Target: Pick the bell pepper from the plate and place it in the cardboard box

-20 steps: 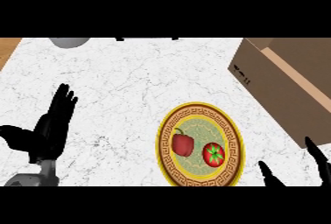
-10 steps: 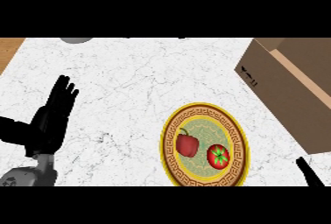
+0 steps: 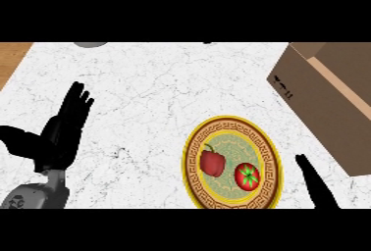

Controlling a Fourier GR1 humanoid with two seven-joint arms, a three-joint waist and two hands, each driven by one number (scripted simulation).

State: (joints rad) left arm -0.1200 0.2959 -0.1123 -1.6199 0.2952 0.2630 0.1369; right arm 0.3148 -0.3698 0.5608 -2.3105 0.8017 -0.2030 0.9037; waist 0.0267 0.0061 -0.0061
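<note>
A red bell pepper [image 3: 211, 163] lies on the left half of a yellow patterned plate [image 3: 230, 127], with a red tomato [image 3: 246, 176] beside it on the right. The cardboard box [image 3: 334, 100] stands at the right edge, its flap open. My left hand [image 3: 62, 135] rests open at the left, fingers straight and pointing up, well away from the plate. Of my right hand [image 3: 315, 186] only straight black fingers show at the lower right, just right of the plate and touching nothing.
The white marble counter [image 3: 159, 83] runs across the view; its left edge meets a wooden surface [image 3: 13, 56] at the top left. A grey round object [image 3: 90, 44] peeks in at the top edge.
The right hand dropped almost out of view, then rose again beside the plate's right rim. The view shifted a little; the left hand stayed open and the pepper has not moved.
</note>
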